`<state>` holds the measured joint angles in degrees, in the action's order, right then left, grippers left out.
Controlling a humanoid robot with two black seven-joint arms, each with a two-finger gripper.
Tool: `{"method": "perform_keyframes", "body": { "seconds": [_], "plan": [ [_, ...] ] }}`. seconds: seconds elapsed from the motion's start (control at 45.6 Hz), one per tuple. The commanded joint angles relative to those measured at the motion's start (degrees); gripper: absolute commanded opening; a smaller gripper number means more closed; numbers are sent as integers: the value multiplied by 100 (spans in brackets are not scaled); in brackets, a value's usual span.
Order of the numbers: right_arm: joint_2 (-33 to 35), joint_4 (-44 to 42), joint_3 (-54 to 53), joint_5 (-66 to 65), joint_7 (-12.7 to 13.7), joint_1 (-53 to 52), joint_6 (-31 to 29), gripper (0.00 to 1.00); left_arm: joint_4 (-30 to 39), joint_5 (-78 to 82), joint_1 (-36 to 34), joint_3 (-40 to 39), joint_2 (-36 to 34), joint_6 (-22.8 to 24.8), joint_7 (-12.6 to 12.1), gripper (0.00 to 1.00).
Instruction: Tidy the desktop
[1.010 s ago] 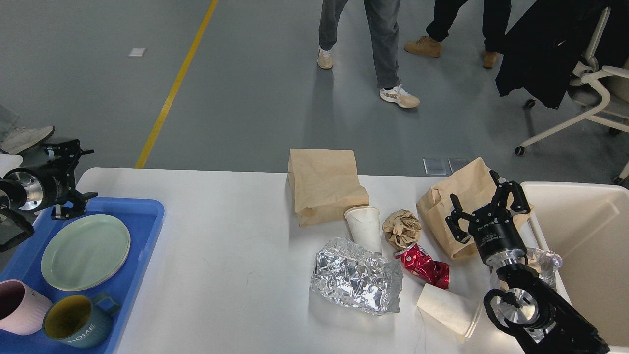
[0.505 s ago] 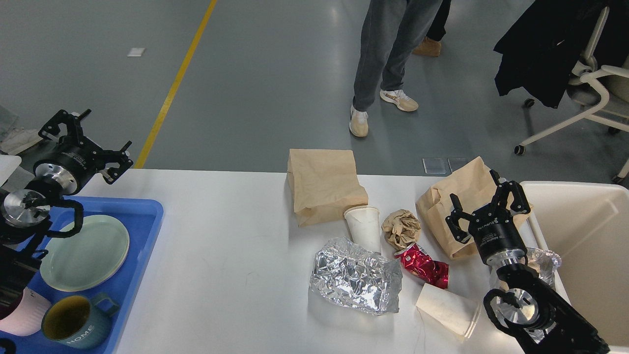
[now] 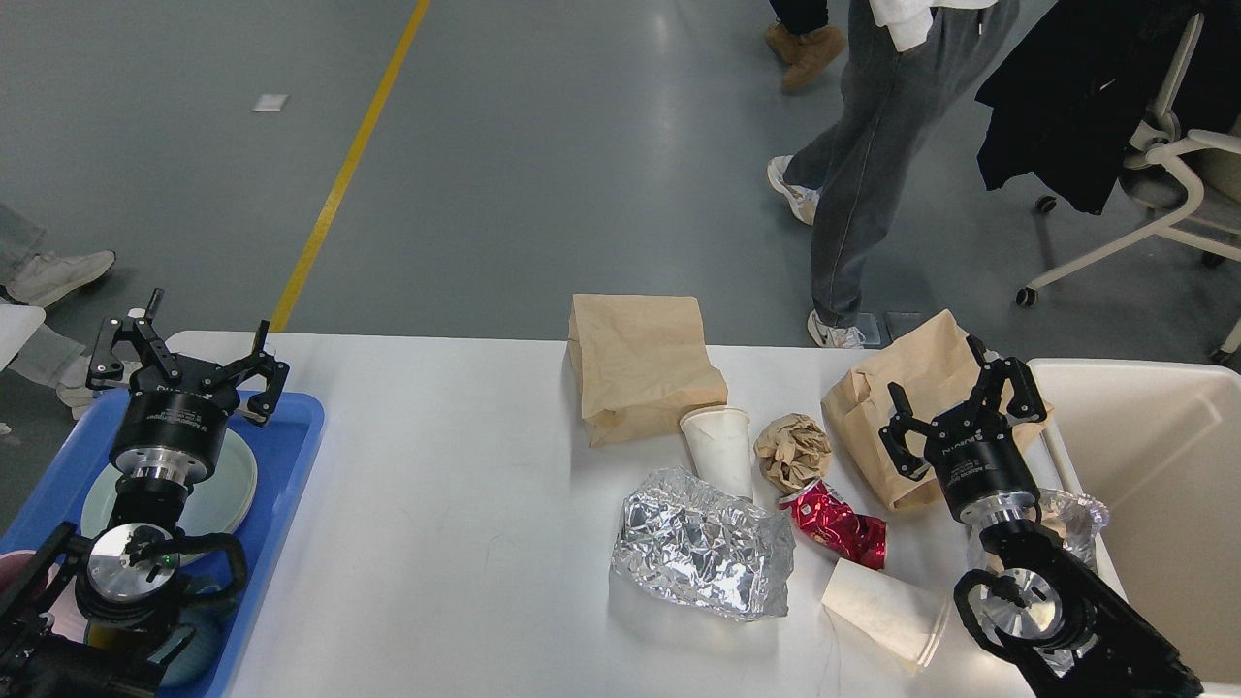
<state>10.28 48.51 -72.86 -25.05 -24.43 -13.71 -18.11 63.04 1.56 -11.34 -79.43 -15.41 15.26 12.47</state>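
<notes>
The white desktop (image 3: 456, 465) carries litter on its right half: two brown paper bags (image 3: 640, 364) (image 3: 911, 388), an upright paper cup (image 3: 719, 448), a crumpled paper ball (image 3: 793, 449), a crushed red can (image 3: 836, 523), crumpled foil (image 3: 700, 555) and a paper cup lying on its side (image 3: 884, 609). My right gripper (image 3: 960, 407) is open and empty over the right bag. My left gripper (image 3: 184, 359) is open and empty above the blue tray (image 3: 291, 456).
The tray holds a pale green plate (image 3: 233, 475) and mugs mostly hidden by my left arm. A cream bin (image 3: 1154, 485) stands at the right edge. A clear plastic piece (image 3: 1076, 514) lies by the bin. A person walks behind the table; an office chair stands far right.
My left arm has swung in from the left edge and now stands over the tray, gripper pointing away. The right arm has not moved. One person behind the table has walked right, the other left.
</notes>
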Motion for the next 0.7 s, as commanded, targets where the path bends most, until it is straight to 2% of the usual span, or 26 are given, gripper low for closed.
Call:
{"method": "perform_keyframes", "body": {
  "seconds": [0.0,0.132,0.263,0.461,0.68],
  "plan": [
    [0,0,0,0,0,0,0,100,-81,82,141,-81,90,443,-105,96],
    [0,9,0,0,0,0,0,100,-388,38,45,-81,99,434,-210,96],
    [0,9,0,0,0,0,0,100,-424,29,36,-81,161,452,-869,96],
    [0,9,0,0,0,0,0,100,-424,99,45,-556,354,469,-861,96],
    [0,9,0,0,0,0,0,100,-433,99,36,-538,328,654,-869,96]
  ]
}}
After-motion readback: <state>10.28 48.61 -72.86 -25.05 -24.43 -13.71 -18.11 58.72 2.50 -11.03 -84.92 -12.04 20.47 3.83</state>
